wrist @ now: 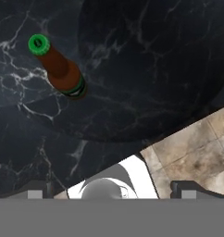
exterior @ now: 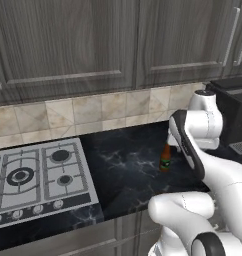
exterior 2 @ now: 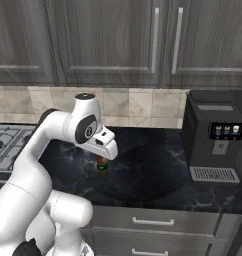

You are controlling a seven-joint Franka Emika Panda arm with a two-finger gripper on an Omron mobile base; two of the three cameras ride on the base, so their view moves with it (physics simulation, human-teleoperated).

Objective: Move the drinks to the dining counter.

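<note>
So far we have one drink bottle [exterior: 165,158] standing upright on the black marble bench [exterior: 123,170], roughly midway between its front edge and the tiled backsplash [exterior: 93,112], with the stove [exterior: 38,175] well off to one side and the coffee machine [exterior 2: 213,137] toward the other end. Our pincer [wrist: 111,187] hangs above the bench near the backsplash, looking down; its two tips [wrist: 35,190] sit wide apart at the bottom of the hand view with nothing between them, and the bottle lies well off to the side of the gap.

We judge the main risk to be the approach. The bottle is slim and top-heavy, so if we descend off-centre a finger could strike the green cap [wrist: 39,44] or the neck and tip it over. Once down, it could roll toward the front edge. Closing too high on the tapered neck could also let it slip during the carry to the dining counter.
</note>
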